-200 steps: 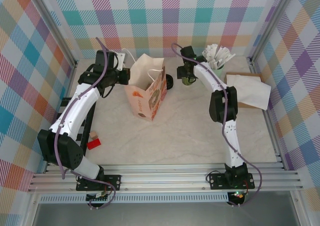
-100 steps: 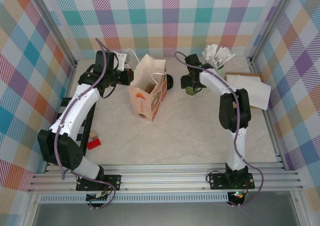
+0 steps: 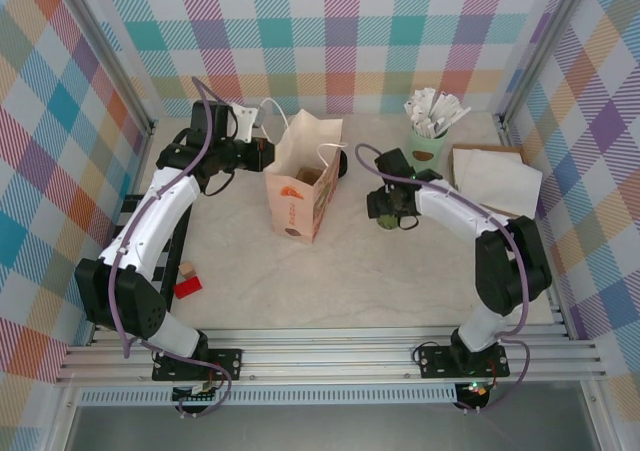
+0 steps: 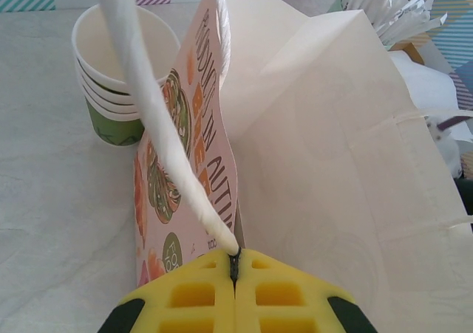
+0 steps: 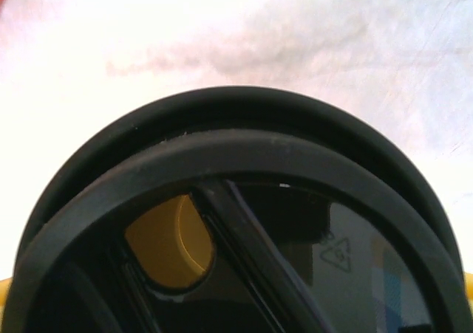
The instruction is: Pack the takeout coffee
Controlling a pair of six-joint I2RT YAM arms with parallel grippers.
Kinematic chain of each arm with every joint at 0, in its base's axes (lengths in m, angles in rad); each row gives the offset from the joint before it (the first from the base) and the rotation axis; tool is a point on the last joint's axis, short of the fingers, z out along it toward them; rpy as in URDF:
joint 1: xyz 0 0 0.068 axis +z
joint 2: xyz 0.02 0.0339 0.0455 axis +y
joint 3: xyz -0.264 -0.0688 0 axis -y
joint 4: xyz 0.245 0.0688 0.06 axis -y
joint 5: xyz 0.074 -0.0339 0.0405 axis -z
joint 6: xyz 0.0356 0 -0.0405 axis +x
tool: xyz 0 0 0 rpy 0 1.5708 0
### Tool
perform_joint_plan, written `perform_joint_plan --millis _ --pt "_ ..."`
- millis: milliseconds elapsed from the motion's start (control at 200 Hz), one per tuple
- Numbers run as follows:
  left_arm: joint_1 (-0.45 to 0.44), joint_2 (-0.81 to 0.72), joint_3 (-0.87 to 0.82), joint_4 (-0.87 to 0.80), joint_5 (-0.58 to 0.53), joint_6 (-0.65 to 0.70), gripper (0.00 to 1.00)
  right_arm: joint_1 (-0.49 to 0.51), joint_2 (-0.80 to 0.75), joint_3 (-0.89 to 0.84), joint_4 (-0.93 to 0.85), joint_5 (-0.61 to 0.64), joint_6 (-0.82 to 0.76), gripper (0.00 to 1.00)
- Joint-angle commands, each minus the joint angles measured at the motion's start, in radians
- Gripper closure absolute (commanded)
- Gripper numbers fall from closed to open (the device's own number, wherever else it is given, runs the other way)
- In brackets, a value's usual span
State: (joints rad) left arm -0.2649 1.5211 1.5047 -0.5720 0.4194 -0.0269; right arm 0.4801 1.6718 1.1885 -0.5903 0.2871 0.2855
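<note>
On the pale marbled desk (image 3: pixel 380 281) two arms are seen. The left arm (image 3: pixel 160 206) is stretched from its base at the near left corner toward the back and bent to the right at the wrist. Its left hand (image 3: pixel 262 152) is brought just beside the upper edge of the one paper bag (image 3: pixel 298 196), which stands upright and open. In the left wrist view the yellow fingers (image 4: pixel 192 296) are pressed together on the white handle (image 4: pixel 159 126) of the bag. The right arm (image 3: pixel 500 271) is raised from its base, folded at the elbow near the right side, and reached to the left toward the middle of the desk. The right hand (image 3: pixel 388 203) is clamped on the one takeout coffee (image 3: pixel 386 218), which is found directly under this hand, near the bag on its right side but apart from it. It cannot be told if the cup touches the desk. In the right wrist view its black lid (image 5: pixel 244 170) is seen very close. Behind the bag one stack of lidless cups (image 4: pixel 111 74) is placed, in which four rims can be counted. At the back right one mint mug (image 3: pixel 425 149) with white sachets (image 3: pixel 435 111) is seen, and beside it white napkins (image 3: pixel 500 181). Near the left base two small blocks are lying, one red (image 3: pixel 187 288) and one wooden (image 3: pixel 186 269).
</note>
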Motion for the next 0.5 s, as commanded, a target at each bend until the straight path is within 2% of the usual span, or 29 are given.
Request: perform_joint_plan --millis 0,150,230,360,495 --pt "0.007 -0.021 -0.018 0.009 0.041 -0.004 1.0 0.046 -0.035 -0.075 0.069 0.051 0.04 0.28" --pt "0.007 -0.028 -0.017 -0.005 0.036 -0.001 1.0 0.054 -0.074 -0.147 0.068 0.019 0.119 0.25" --pt "0.008 -0.034 -0.02 -0.01 0.035 -0.004 1.0 0.054 -0.08 -0.131 0.013 -0.014 0.12 0.17" --pt "0.007 -0.038 -0.019 -0.02 0.05 -0.009 0.92 0.039 -0.065 -0.036 -0.156 -0.091 0.135 0.0" --pt "0.007 -0.065 -0.049 -0.016 0.016 -0.013 0.87 0.012 -0.077 0.01 -0.262 -0.15 0.167 0.0"
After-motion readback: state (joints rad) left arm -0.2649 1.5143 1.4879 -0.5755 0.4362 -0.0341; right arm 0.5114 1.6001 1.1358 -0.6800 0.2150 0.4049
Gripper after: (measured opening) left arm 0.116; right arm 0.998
